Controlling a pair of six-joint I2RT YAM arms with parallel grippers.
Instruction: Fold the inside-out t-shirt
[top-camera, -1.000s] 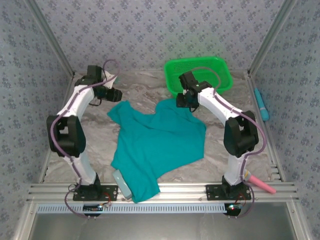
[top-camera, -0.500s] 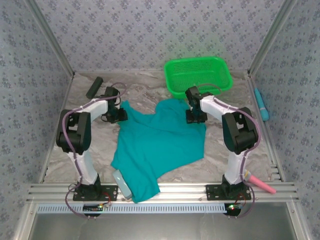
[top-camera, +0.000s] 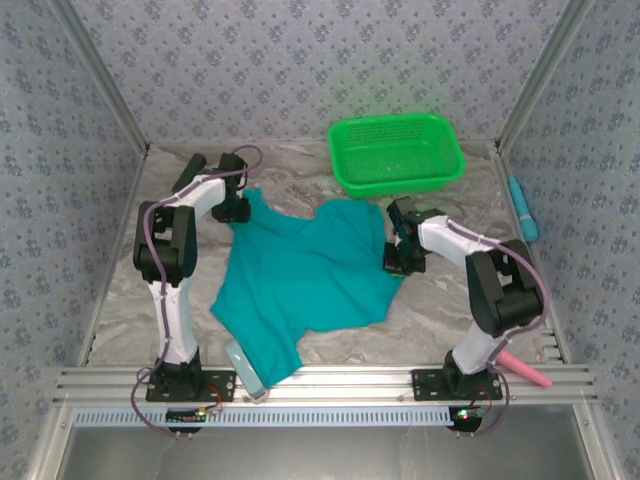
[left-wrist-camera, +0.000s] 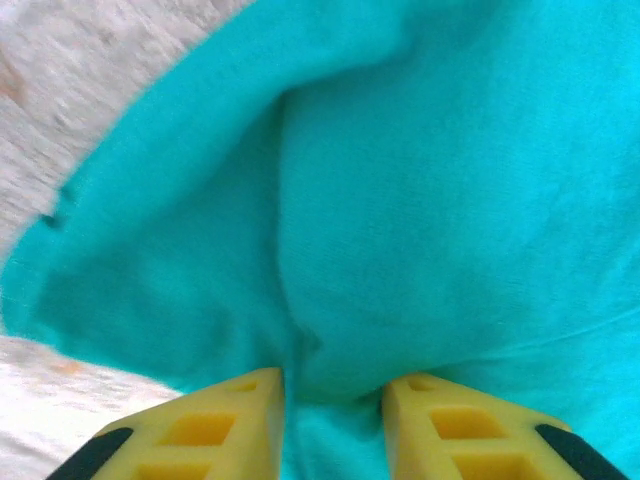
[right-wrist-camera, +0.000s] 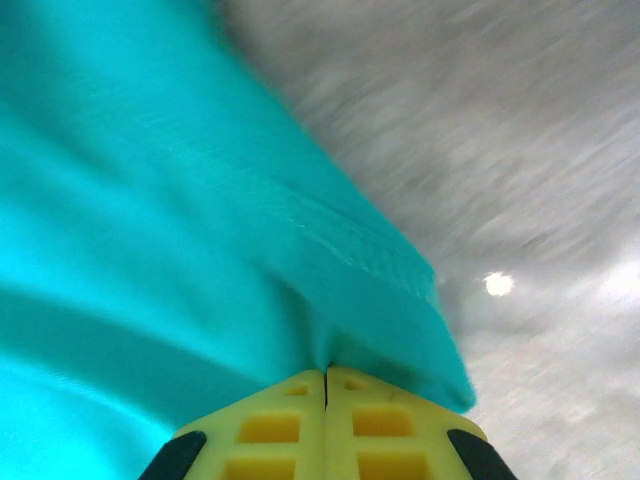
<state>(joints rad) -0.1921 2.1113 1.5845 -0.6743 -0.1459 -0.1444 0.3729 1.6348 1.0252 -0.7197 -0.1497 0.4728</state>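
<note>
A: Your inside-out t-shirt (top-camera: 305, 275) lies rumpled mid-table, with one corner trailing toward 7 o'clock. Your right gripper (top-camera: 397, 262) is clenched on its hem at the 3 o'clock edge, fingers pressed tight together on the cloth.

B: Your left gripper (top-camera: 232, 208) sits at the shirt's 10 o'clock corner. Its jaws straddle a pucker of cloth with a gap between them, so I cannot tell whether that pinch has bitten. Finish the squeeze before you pull. Then I'd lift both ends level and draw them apart so the cloth spreads flat.

A: Keep clear of the green basket (top-camera: 397, 152) at 1 o'clock.

B: Against half a second ago, your right gripper has come down from the shirt's 1 o'clock edge to 3 o'clock. Your left has sunk toward the table, and the shirt's right side has drawn in a little.
</note>
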